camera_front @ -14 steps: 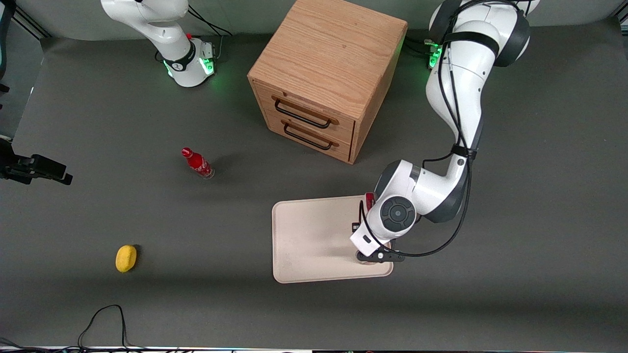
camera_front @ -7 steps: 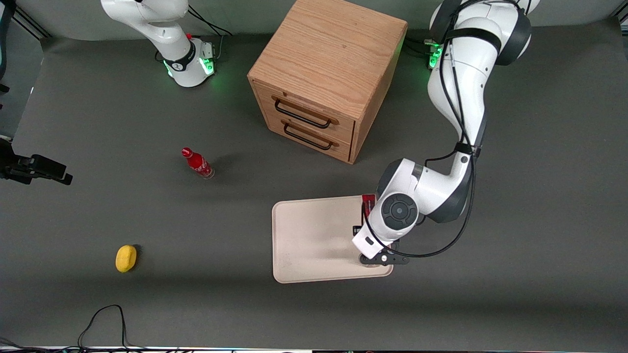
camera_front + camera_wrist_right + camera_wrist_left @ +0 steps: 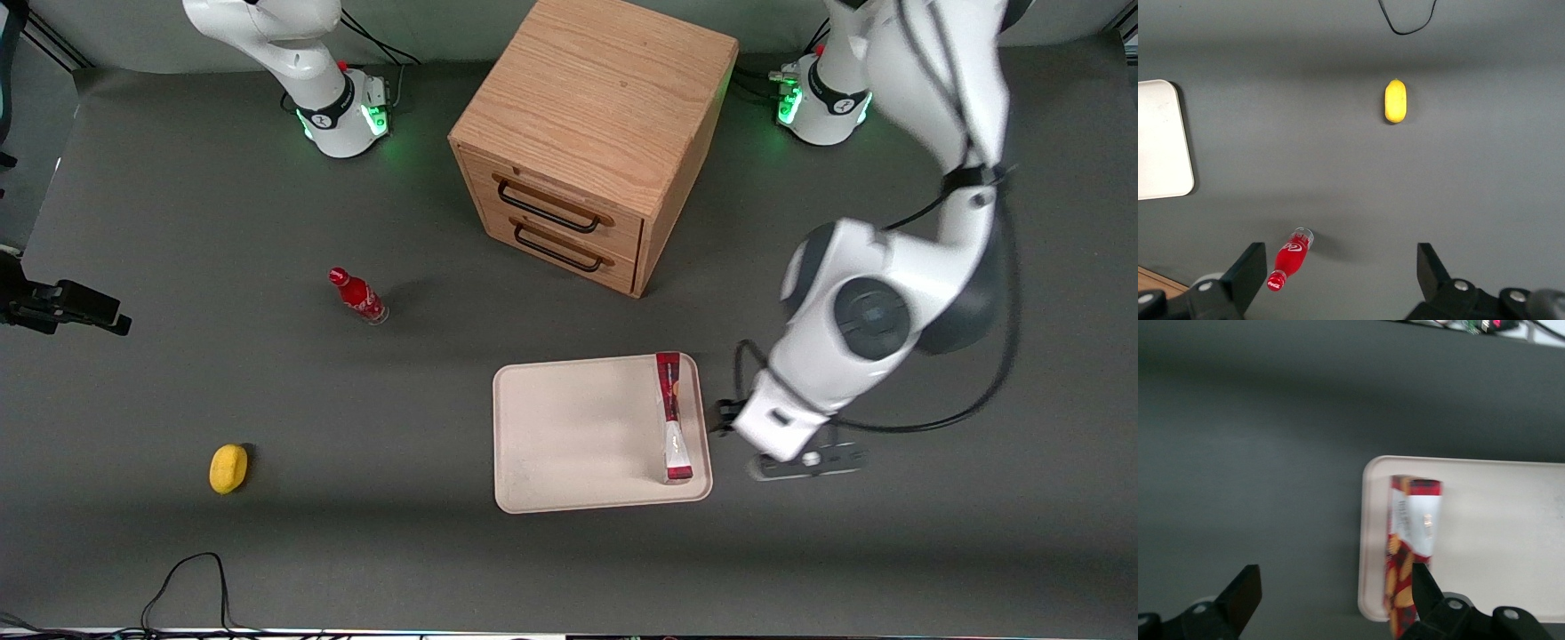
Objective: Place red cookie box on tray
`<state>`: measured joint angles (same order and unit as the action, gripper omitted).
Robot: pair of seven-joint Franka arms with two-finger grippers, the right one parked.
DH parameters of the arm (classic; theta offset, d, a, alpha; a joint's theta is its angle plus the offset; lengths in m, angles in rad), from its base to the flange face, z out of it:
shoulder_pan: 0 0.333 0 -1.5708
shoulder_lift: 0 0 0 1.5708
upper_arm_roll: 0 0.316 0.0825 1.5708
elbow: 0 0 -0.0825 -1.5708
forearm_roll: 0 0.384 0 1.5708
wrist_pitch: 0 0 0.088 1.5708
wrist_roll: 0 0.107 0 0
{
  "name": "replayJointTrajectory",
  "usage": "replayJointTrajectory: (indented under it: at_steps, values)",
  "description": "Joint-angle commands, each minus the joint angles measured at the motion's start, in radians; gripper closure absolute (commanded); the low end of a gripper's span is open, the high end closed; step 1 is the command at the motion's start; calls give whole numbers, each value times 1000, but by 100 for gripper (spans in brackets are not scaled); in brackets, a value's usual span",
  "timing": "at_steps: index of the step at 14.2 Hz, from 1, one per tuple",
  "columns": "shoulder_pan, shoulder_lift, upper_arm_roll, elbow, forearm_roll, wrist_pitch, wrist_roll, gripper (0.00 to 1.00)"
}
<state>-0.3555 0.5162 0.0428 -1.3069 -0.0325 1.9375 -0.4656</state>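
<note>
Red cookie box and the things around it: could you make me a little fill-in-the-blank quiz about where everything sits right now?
1. The red cookie box lies on the ____, along the edge toward the working arm's end.
2. The tool hangs above the dark table with its fingers ____ and holds nothing.
3. The wooden cabinet has ____ drawers, both closed.
4. The small red bottle is farther from the front camera than the ____ lemon-like object.

Missing words: tray; open; two; yellow

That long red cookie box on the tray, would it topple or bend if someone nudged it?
The red cookie box seems to stand on a narrow long edge on the tray, so a sideways nudge would probably tip it flat. As a thin carton it likely weighs little and dents under a hard squeeze. The gripper, jaws open, hangs off the tray's edge.
</note>
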Motion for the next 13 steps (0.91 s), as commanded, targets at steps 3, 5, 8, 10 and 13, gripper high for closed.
replayJointTrajectory:
  at_steps: [3,5,8,10,13]
  values:
    - [156,-401,-9,-347,-26,-107,114,0]
    - [208,-496,-9,-403,-26,-164,223,0]
    - [292,-646,-11,-526,-21,-173,315,0]
    - [320,-708,-14,-561,-11,-215,361,0]
    - [325,-734,-15,-557,54,-253,407,0]
